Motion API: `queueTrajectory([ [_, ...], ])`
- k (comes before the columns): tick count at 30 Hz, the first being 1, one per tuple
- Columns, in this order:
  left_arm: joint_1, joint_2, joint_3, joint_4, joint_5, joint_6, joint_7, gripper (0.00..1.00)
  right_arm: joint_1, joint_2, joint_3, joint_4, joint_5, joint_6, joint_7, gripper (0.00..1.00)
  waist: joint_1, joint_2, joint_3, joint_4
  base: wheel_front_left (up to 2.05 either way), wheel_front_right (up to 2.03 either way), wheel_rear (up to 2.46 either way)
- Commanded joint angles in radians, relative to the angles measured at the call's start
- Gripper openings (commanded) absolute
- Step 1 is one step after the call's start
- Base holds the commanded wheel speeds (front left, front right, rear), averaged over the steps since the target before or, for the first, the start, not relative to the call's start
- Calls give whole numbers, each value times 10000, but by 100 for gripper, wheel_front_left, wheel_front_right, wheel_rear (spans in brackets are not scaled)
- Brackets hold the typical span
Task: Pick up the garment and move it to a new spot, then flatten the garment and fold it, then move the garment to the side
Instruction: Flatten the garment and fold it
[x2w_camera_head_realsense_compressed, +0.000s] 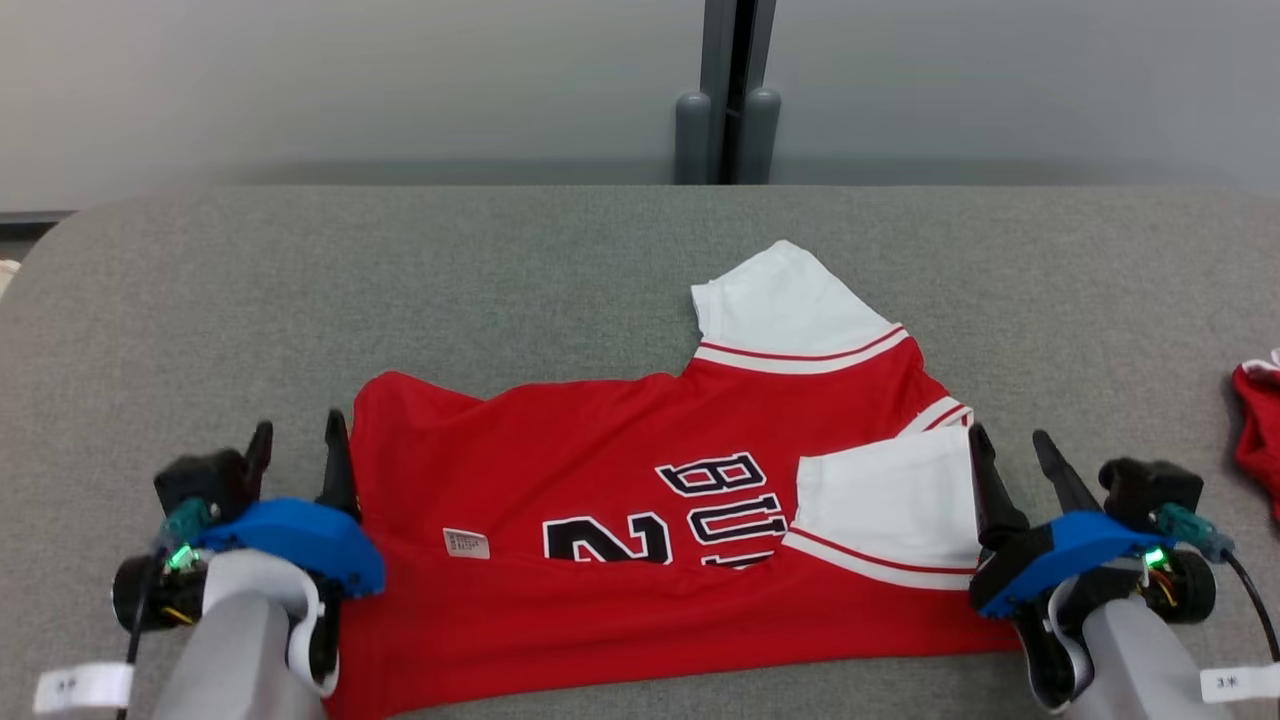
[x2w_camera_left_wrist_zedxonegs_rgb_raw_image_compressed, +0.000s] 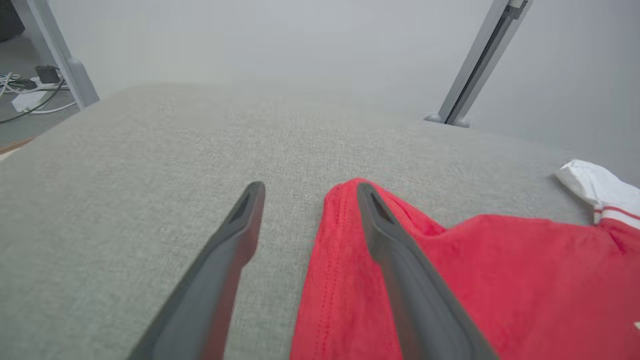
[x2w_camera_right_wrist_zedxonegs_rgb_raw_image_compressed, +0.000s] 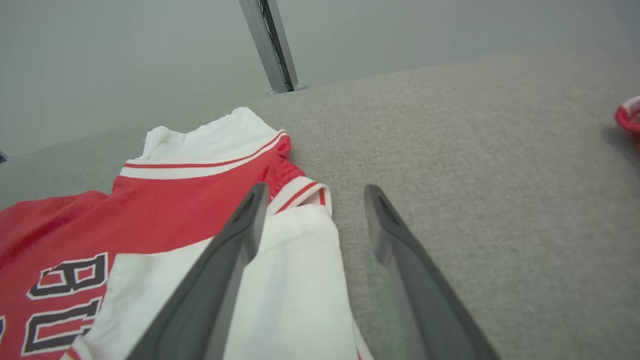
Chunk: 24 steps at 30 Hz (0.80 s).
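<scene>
One red garment (x2w_camera_head_realsense_compressed: 620, 600), a jersey with white sleeves and black lettering, lies on the grey desk (x2w_camera_head_realsense_compressed: 500, 280) just in front of us. Its near part is folded up over the lower half of the lettering, and a small white label (x2w_camera_head_realsense_compressed: 466, 543) shows at the fold. One white sleeve (x2w_camera_head_realsense_compressed: 790, 300) juts toward the far side, while the other is folded onto the red body. Our left gripper (x2w_camera_head_realsense_compressed: 298, 432) sits at the garment's left edge, jaws spread wide with nothing between them. In the left wrist view one finger lies over the red cloth and the other over bare desk. Our right gripper (x2w_camera_head_realsense_compressed: 1010, 440) is at the right edge, equally wide and holding nothing, one finger above the folded sleeve and the other above the desk. Well apart, at the desk's right edge, we see another red item (x2w_camera_head_realsense_compressed: 1258, 430). Behind the desk a grey post (x2w_camera_head_realsense_compressed: 728, 100) stands against a pale wall.
</scene>
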<state>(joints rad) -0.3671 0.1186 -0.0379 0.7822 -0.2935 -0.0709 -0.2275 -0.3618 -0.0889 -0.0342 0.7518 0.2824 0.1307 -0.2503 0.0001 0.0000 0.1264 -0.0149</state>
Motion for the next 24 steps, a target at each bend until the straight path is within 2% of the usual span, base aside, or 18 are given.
queueTrajectory([
  [1,-468,67,1,117,8,-59,113,100,-246,-15,51,-33,-53,0,49,100,-1,0,192,43,0,0,0],
  [9,-2505,428,-415,1773,33,-342,810,100,-1440,-87,556,65,-334,0,170,100,-1,0,1155,-302,0,0,0],
  [18,-3188,567,-906,3099,334,-326,868,100,-2061,-200,938,144,-351,0,216,100,-1,0,1638,-446,0,0,0],
  [22,-3428,439,-995,3537,326,-292,785,100,-2659,-358,1229,131,-373,0,492,100,-1,0,1834,-361,0,0,0],
  [24,-3570,356,-1058,3710,333,-279,732,13,-3060,-407,1392,181,-387,0,777,100,-1,0,1915,-265,0,0,0],
])
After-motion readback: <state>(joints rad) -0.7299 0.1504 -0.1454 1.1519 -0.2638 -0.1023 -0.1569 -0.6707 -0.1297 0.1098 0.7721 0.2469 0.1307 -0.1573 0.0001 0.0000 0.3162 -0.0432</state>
